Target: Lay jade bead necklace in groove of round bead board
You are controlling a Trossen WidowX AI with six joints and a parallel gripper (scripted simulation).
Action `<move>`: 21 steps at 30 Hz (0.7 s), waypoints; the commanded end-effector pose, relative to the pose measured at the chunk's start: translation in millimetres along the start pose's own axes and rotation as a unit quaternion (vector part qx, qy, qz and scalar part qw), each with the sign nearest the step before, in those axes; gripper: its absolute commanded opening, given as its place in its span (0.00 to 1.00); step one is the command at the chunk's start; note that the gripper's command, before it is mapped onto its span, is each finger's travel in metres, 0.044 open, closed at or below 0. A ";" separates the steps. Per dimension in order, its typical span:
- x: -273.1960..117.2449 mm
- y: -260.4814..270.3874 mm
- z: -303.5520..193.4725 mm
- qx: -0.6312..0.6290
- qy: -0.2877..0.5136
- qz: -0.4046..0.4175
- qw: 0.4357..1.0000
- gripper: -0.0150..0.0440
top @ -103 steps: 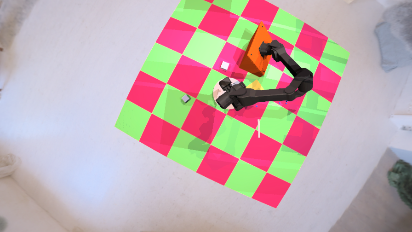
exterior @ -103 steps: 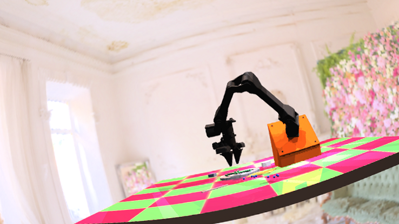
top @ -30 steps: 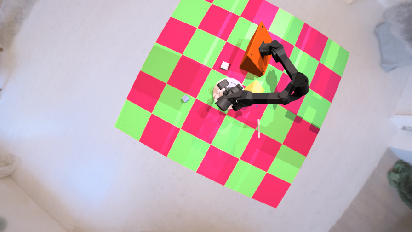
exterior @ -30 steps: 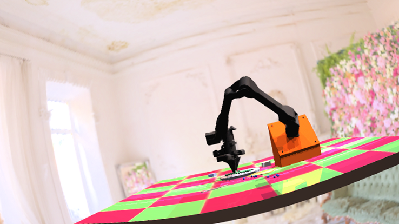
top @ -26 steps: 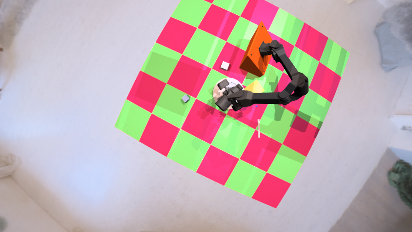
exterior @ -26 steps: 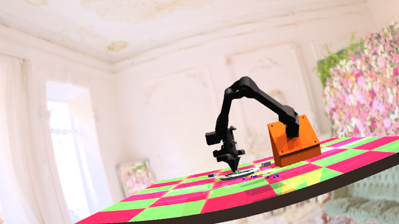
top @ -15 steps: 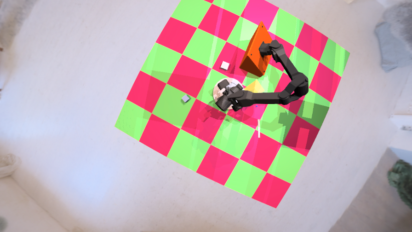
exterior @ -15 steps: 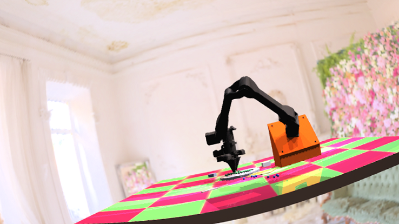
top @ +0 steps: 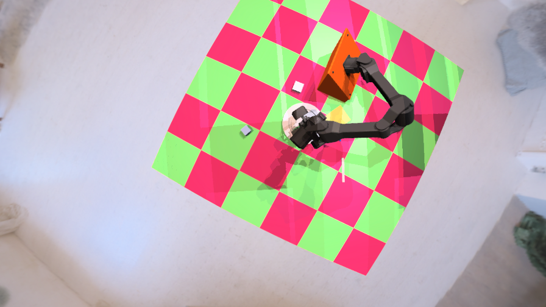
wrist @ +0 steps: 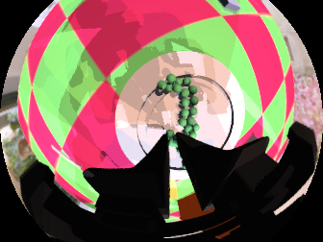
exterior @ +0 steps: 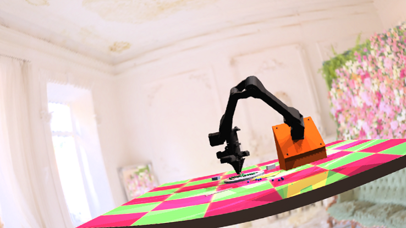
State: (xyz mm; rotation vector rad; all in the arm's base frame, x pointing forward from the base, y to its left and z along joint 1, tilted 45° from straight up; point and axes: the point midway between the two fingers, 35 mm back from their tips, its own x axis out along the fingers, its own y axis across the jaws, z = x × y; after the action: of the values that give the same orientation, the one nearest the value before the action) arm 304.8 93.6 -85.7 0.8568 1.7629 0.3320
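1. Evidently we have the black gripper (top: pixel 305 125) (exterior: pixel 239 173) (wrist: pixel 171 136) clenched on the green, round-beaded jade necklace (exterior: pixel 242 176) (wrist: pixel 186 103), its loose beads bunched ahead of the fingertips.
2. We should lift slightly, then draw the strand outward gently, lest neighbouring beads snag.
3. Beneath the gripper, our pale round bead board (top: pixel 286 123) (exterior: pixel 230 181) (wrist: pixel 133 98) carries the necklace, mostly inside its circular groove, unseated.
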 end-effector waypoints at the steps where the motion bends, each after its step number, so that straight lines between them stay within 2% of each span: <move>1: 0.9 9.0 -9.3 0.002 0.002 0.002 1.000 0.25; 21: 11.0 9.5 -9.8 0.002 0.003 0.002 1.000 0.25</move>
State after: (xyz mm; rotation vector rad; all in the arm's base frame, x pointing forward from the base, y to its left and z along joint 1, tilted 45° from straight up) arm 302.3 105.9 -81.3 0.8582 1.7542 0.3323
